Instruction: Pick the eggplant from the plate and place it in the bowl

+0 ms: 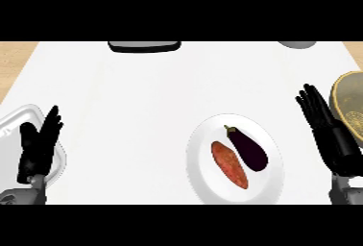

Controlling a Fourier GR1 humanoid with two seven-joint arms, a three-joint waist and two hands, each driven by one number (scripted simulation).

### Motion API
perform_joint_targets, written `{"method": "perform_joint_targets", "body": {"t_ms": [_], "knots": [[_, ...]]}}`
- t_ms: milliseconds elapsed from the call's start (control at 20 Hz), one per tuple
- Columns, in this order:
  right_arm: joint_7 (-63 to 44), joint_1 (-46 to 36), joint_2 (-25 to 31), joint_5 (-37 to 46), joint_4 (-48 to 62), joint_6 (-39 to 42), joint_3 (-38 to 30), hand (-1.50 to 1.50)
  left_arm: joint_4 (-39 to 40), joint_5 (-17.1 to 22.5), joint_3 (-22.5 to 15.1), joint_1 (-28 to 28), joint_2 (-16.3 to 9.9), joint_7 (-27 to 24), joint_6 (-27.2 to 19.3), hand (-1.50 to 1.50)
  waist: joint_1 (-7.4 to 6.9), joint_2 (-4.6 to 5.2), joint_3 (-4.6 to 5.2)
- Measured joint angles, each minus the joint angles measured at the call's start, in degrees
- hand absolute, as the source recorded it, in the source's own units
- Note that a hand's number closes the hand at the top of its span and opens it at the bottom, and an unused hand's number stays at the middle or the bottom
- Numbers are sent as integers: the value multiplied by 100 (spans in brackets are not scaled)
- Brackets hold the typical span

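Purple-black eggplant (248, 149): lies on the white plate (205, 185), on the half nearer the right hand, touching nothing I can make out but the plate.
Long axis: slanted, stem end pointing away from the robot, fat end toward it.
Neighbour on the plate: an orange sweet potato (230, 165) just beside the eggplant, on its far side from the right hand, lying at much the same slant.
Right hand (327, 132): beside the plate, between it and the yellowish bowl (349, 98); fingers straight and a little apart, holding nothing.
Left hand (39, 144): well apart from the plate across the white tabletop (142, 96), resting, fingers straight.
Nearer hand: the right, I'd say; the eggplant lies inward from its fingers, the bowl just behind them.
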State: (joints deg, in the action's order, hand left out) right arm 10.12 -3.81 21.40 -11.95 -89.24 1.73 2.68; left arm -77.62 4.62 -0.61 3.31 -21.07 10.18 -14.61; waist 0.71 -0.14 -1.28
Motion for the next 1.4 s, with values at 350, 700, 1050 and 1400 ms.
{"method": "perform_joint_targets", "body": {"t_ms": [350,700,1050,1400], "knots": [[-733,-522,398,694,-244,-54,371,150,-825,96,-803,455,316,-351,816,0,-28,-18,155],[-997,-981,32,1829,541,-437,1045,-150,-1025,207,-1390,543,727,-812,1456,0,-105,20,137],[-1871,-1955,544,2919,732,256,1754,-150,-1137,256,-1444,670,775,-691,1630,0,-161,15,138],[-3451,-2932,980,3226,869,2264,2589,-150,-1082,176,-1586,641,896,-734,1643,0,-223,2,159]]}}
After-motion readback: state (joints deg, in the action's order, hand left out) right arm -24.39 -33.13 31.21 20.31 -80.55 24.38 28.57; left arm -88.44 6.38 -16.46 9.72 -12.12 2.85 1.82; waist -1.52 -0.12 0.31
